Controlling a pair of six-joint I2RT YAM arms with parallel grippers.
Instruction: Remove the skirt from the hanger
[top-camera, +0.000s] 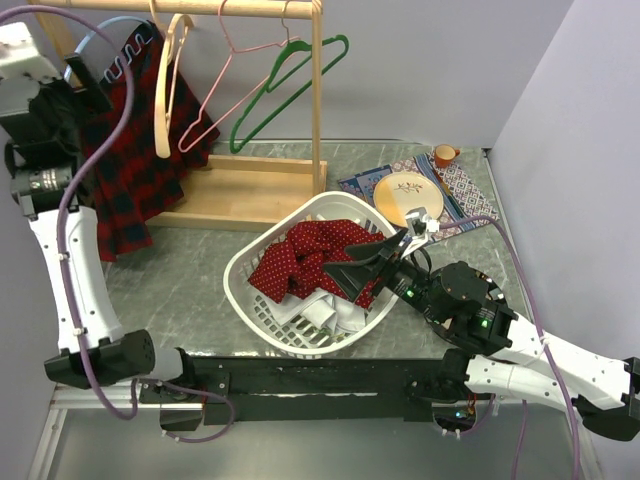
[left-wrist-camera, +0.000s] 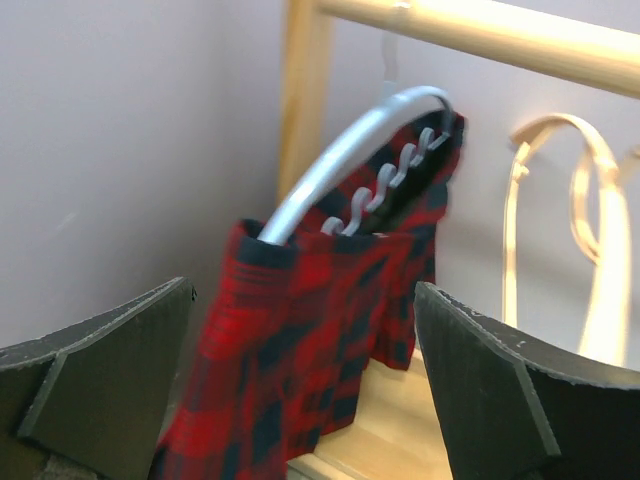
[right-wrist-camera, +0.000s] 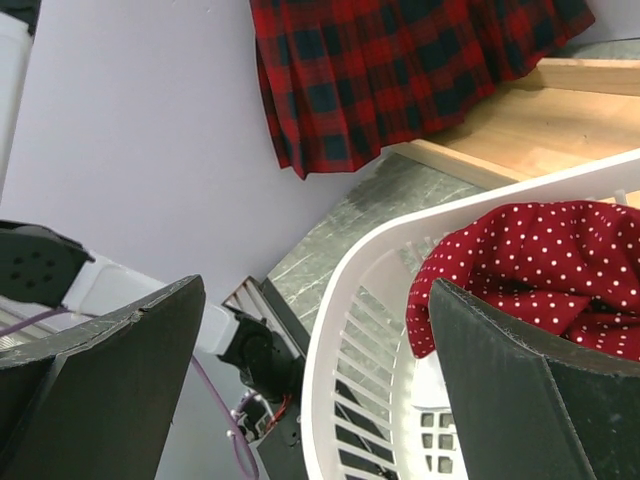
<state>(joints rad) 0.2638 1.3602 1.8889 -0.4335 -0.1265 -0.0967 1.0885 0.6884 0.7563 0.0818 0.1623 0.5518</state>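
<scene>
A red and black plaid skirt (top-camera: 140, 160) hangs on a grey hanger (top-camera: 100, 35) at the left end of the wooden rack (top-camera: 250, 8). In the left wrist view the skirt (left-wrist-camera: 310, 330) and the hanger (left-wrist-camera: 340, 160) show just ahead. My left gripper (left-wrist-camera: 300, 390) is open and empty, raised close to the skirt. My right gripper (top-camera: 365, 265) is open and empty over the white laundry basket (top-camera: 245, 265), which holds a red polka-dot cloth (top-camera: 310, 255). The skirt's hem (right-wrist-camera: 400, 80) shows in the right wrist view.
Cream (top-camera: 170, 90), pink (top-camera: 225, 90) and green (top-camera: 285, 85) empty hangers hang on the rack. The rack's wooden base (top-camera: 250, 195) lies behind the basket. A round plate (top-camera: 405, 195) on a patterned mat and a small orange cup (top-camera: 445, 155) sit at the back right.
</scene>
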